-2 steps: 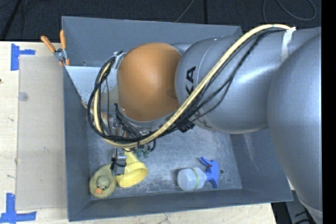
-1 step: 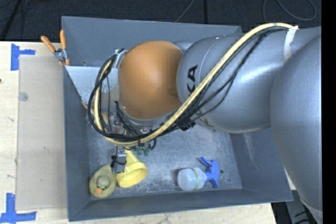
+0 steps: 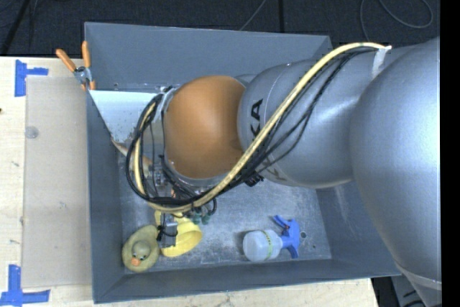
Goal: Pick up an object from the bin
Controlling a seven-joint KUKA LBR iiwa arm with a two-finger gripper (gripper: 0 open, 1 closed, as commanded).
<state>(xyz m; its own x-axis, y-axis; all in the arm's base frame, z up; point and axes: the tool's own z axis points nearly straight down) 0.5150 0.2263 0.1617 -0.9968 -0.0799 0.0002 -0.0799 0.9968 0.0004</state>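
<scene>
My gripper (image 3: 167,226) reaches down under the arm's wrist into the bin's front left part. Its tip is at the left edge of a yellow curved thing (image 3: 185,238) lying on the bin floor, and seems to touch it. Just left of that lies a round yellow-green toy, like a rubber duck (image 3: 140,251), close to the bin's front left corner. The arm hides most of the gripper.
A white spray bottle with a blue trigger head (image 3: 264,244) lies on the floor at the front, right of the gripper. The arm with its orange cover and cables spans the bin's middle and hides what lies beneath.
</scene>
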